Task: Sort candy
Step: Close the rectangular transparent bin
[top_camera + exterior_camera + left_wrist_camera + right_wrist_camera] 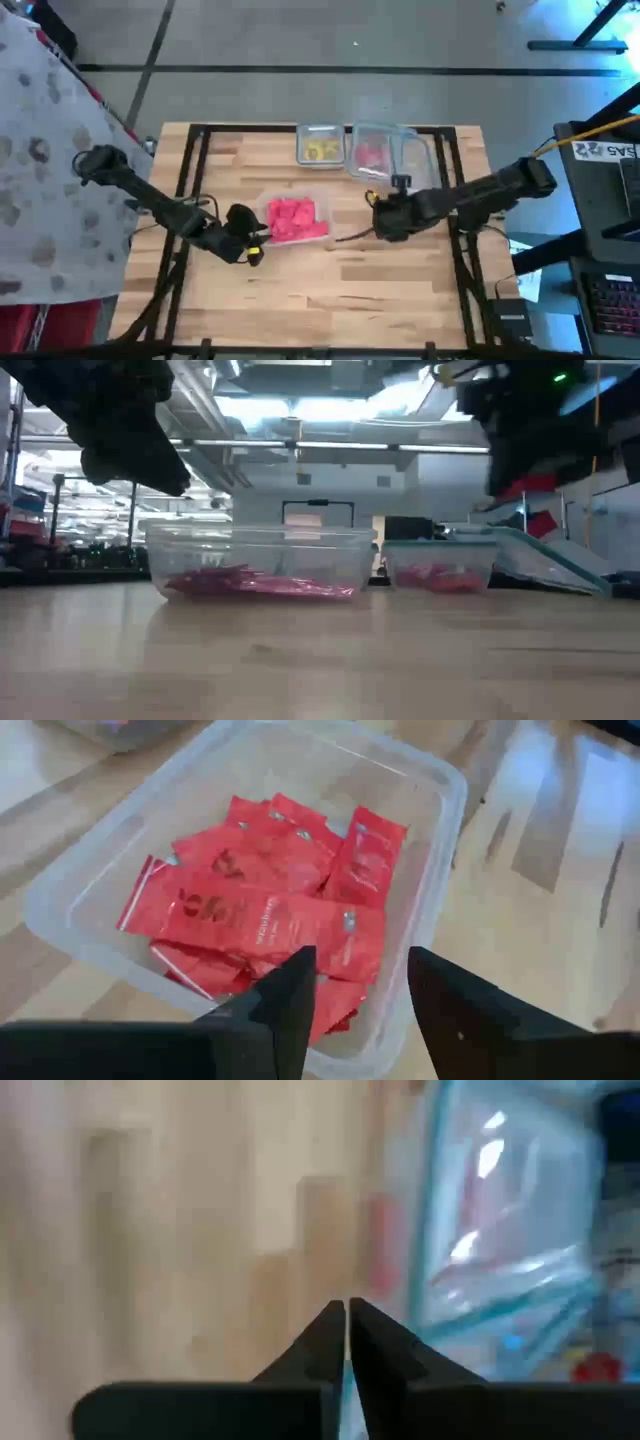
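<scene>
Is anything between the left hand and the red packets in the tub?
Nothing visible. The left hand hangs open at the near rim of the clear tub, and the red packets lie uncovered, no lid over them. Only the tub's wall sits in front.

left arm (150,200): matte black, slim jointed links, black cable along it | right arm (480,190): same black build, thicker wrist block, thin dark cable trailing | fingers (290,1005): black, wedge-shaped, tapering to blunt tips, smooth faces, no markings seen
</scene>
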`<action>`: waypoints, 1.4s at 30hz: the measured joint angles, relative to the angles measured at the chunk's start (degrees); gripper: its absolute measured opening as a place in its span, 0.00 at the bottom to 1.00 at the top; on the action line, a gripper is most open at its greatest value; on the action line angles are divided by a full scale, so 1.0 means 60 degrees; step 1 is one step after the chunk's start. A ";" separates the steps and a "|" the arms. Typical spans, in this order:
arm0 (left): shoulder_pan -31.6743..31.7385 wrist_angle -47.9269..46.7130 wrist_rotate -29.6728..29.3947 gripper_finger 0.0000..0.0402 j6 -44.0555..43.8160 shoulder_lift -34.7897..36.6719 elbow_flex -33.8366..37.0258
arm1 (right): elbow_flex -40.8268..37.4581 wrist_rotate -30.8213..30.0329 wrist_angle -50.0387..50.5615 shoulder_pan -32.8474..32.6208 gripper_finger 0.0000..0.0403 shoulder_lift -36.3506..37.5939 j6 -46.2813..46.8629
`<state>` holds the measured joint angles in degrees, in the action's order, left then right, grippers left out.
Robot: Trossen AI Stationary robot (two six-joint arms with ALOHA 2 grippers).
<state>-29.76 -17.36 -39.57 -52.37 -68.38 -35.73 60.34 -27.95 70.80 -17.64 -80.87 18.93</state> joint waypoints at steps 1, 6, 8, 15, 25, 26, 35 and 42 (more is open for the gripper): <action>0.0000 0.0007 -0.0004 0.36 -0.0009 0.0000 0.0000 | -0.0002 0.0215 0.0408 -0.0182 0.09 0.0000 0.0365; 0.0000 0.0010 -0.0004 0.36 -0.0027 0.0002 0.0000 | -0.0660 0.0518 0.0729 -0.1134 0.32 0.0081 0.1697; 0.0000 0.0007 -0.0001 0.36 -0.0030 0.0000 0.0004 | -0.1155 0.0423 0.0744 -0.1346 0.43 0.0115 0.2516; 0.0000 0.0046 0.0000 0.36 -0.0030 0.0000 0.0004 | -0.3220 -0.0465 0.0503 -0.1173 0.63 0.0104 0.6043; 0.0015 0.0075 -0.0076 0.36 -0.0030 0.0000 0.0004 | -0.4168 -0.1186 -0.1646 0.0133 0.44 0.0041 0.5987; 0.0015 0.0073 -0.0076 0.36 -0.0029 0.0000 0.0004 | -0.4171 -0.1297 -0.1656 0.0220 0.39 0.0037 0.5945; 0.0011 0.0074 -0.0076 0.36 -0.0061 0.0000 0.0004 | -0.3349 -0.1756 -0.0530 0.0564 0.03 0.0035 0.5632; 0.0011 0.0075 -0.0076 0.36 -0.0060 0.0000 0.0004 | -0.0843 -0.3009 0.1852 0.0490 0.01 0.0035 0.5596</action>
<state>-29.69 -16.91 -40.03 -52.73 -68.38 -35.70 55.28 -46.00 81.91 -14.70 -80.66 52.51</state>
